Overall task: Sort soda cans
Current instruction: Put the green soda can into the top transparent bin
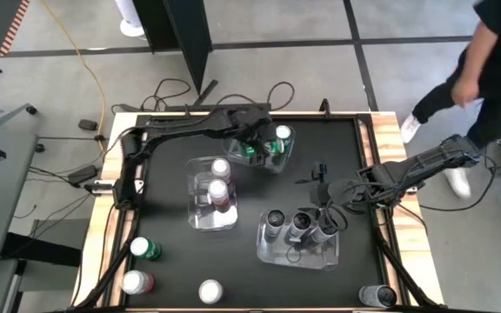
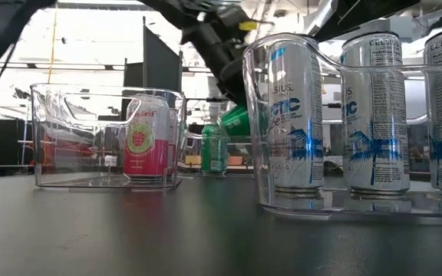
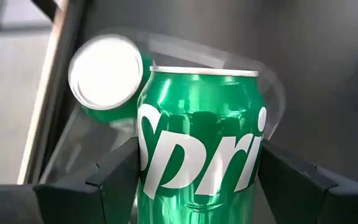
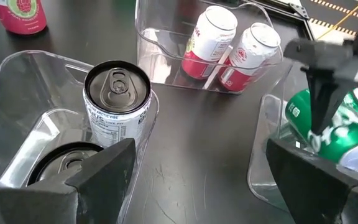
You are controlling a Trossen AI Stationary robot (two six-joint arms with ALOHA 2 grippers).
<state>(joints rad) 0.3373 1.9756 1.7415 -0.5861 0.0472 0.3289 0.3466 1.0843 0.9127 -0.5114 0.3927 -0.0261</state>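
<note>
Left gripper [image 1: 252, 146], fingers clamped on either side of a tilted green soda can [image 3: 201, 143], holds it above the far clear plastic bin [image 1: 272, 163], beside a second green can [image 1: 283, 133]. Right gripper [image 1: 327, 217], jaws spread wide and empty, hovers over the near clear bin [image 1: 268, 250] of three silver-white cans [image 1: 300, 224].

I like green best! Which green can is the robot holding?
The green can between the left gripper's fingers, over the far bin. The other green ones stand free.
</note>
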